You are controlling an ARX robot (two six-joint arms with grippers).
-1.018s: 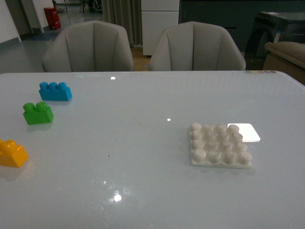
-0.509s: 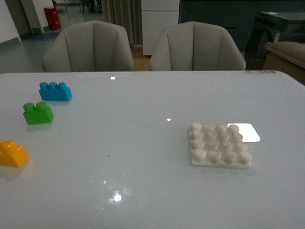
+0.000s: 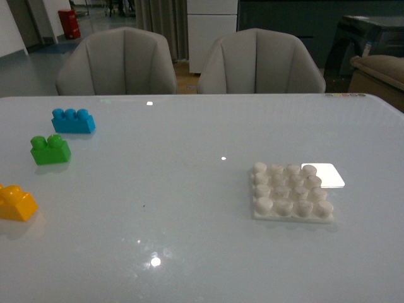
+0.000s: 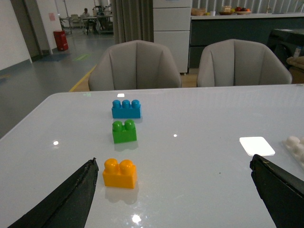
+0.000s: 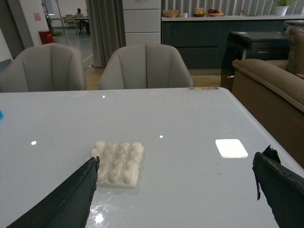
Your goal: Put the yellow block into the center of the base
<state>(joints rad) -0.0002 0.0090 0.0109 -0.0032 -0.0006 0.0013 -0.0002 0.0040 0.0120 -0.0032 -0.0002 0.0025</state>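
Note:
The yellow block lies on the white table at the left edge of the front view, studs up. In the left wrist view it sits just ahead of my left gripper, close to one open finger. The white studded base lies flat on the right side of the table. In the right wrist view the base sits ahead of my right gripper, near one open finger. Both grippers are open and empty. Neither arm shows in the front view.
A green two-stud brick and a blue three-stud brick stand beyond the yellow block. A bright white light patch lies next to the base. Two grey chairs stand behind the table's far edge.

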